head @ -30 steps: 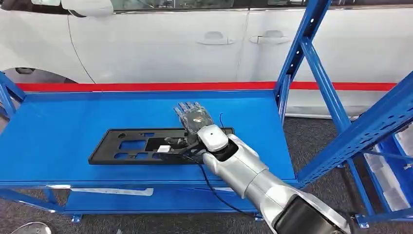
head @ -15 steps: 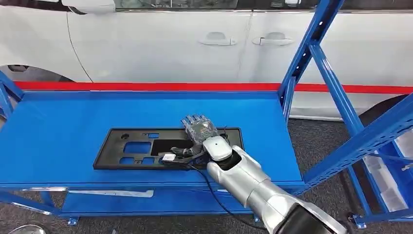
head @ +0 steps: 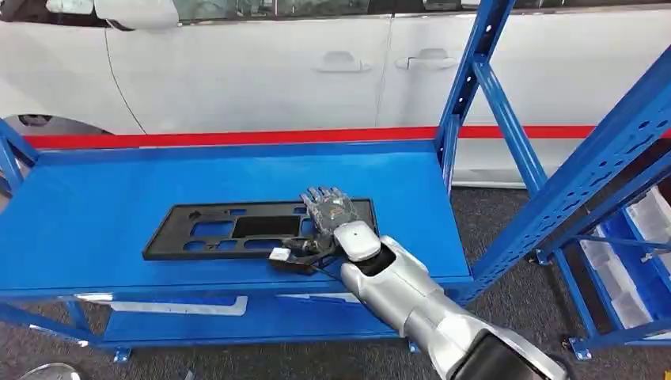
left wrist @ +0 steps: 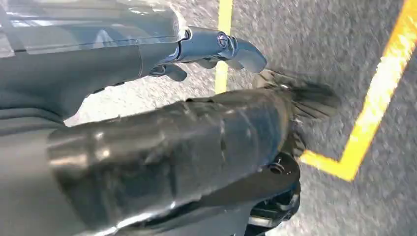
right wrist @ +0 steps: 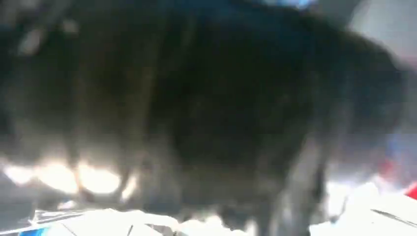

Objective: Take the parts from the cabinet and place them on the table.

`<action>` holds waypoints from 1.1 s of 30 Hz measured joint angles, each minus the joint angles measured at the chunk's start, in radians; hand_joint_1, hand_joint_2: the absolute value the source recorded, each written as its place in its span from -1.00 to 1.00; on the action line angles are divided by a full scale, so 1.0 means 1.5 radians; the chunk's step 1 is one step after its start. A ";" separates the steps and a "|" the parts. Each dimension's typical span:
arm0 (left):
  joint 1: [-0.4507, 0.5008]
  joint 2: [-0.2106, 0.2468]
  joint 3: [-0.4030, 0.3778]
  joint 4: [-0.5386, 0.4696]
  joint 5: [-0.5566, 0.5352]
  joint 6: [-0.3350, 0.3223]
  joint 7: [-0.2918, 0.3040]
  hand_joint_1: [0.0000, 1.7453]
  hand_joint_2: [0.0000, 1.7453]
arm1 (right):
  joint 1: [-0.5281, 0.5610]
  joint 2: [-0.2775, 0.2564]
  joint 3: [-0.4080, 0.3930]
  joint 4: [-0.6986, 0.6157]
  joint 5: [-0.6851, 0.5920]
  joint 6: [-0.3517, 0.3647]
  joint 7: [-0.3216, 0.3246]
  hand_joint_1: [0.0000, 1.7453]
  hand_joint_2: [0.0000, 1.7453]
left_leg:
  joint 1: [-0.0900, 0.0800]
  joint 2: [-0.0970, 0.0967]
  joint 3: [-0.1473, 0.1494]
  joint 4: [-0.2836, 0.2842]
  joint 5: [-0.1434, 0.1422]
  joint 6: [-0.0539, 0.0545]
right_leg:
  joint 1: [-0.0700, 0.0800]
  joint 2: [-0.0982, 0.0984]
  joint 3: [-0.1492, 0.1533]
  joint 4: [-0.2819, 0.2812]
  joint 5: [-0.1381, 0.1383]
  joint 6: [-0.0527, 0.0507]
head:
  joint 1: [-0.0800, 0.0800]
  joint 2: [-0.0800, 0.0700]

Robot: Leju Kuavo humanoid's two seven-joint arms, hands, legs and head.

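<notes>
A long flat black panel [head: 214, 229] with several cut-outs lies on the blue shelf board [head: 95, 206], near its front edge. My right hand [head: 328, 218] is on the panel's right end. Its fingers lie spread flat on top and its thumb runs along the panel's near edge, but it does not hold that end. The silver right arm comes in from the lower right. My left hand [left wrist: 147, 49] hangs over a grey floor in the left wrist view, with its fingers loosely apart and nothing in them. The right wrist view is dark and blurred.
Blue rack uprights [head: 475, 71] and slanted braces [head: 585, 182] rise at the shelf's right. A white car [head: 261, 63] stands close behind the shelf. Yellow floor lines [left wrist: 373, 108] show in the left wrist view. Clear bins [head: 633, 261] sit low at the right.
The whole picture has shifted a little, so the camera moved. My right hand has stayed on the panel's right end, and the panel still lies near the shelf's front edge.
</notes>
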State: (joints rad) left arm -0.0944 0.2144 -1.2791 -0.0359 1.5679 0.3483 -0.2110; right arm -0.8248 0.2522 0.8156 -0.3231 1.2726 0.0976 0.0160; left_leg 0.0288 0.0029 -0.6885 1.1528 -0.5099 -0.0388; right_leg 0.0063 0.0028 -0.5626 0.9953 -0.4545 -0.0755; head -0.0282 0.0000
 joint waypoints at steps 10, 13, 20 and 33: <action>0.003 -0.004 -0.004 0.000 -0.001 -0.010 0.007 -1.00 -1.00 | -0.046 -0.005 -0.010 -0.034 0.007 -0.049 0.008 -1.00 -1.00 | -0.002 -0.004 0.067 -0.082 0.030 0.008 | 0.006 0.002 -0.032 0.034 -0.001 0.017 | 0.001 0.000; 0.003 -0.005 -0.011 0.000 -0.001 -0.014 0.006 -1.00 -1.00 | -0.047 -0.014 -0.010 -0.040 0.013 -0.050 0.007 -1.00 -1.00 | -0.001 -0.002 0.068 -0.088 0.038 0.023 | 0.002 0.002 -0.037 0.047 -0.013 0.028 | 0.001 0.000; 0.004 -0.005 -0.017 0.000 0.000 -0.016 0.008 -1.00 -1.00 | -0.033 -0.029 -0.010 -0.041 0.018 -0.050 0.004 -1.00 -1.00 | -0.003 -0.001 0.062 -0.089 0.041 0.032 | -0.004 0.001 -0.097 0.178 -0.056 0.033 | 0.001 0.000; 0.003 -0.007 -0.027 0.000 0.001 -0.016 0.011 -1.00 -1.00 | -0.033 -0.030 -0.011 -0.041 0.020 -0.050 0.002 -1.00 -1.00 | -0.001 -0.002 -0.027 0.093 -0.044 0.003 | 0.004 -0.001 -0.011 -0.005 0.015 -0.001 | 0.001 0.000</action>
State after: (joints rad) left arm -0.0904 0.2033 -1.3195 -0.0359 1.5686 0.3243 -0.1949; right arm -0.8750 0.2071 0.7988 -0.3849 1.3027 0.0221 0.0187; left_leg 0.0267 0.0005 -0.7287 1.2930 -0.5752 -0.0338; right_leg 0.0129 0.0009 -0.5796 0.9877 -0.4320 -0.0765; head -0.0271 0.0000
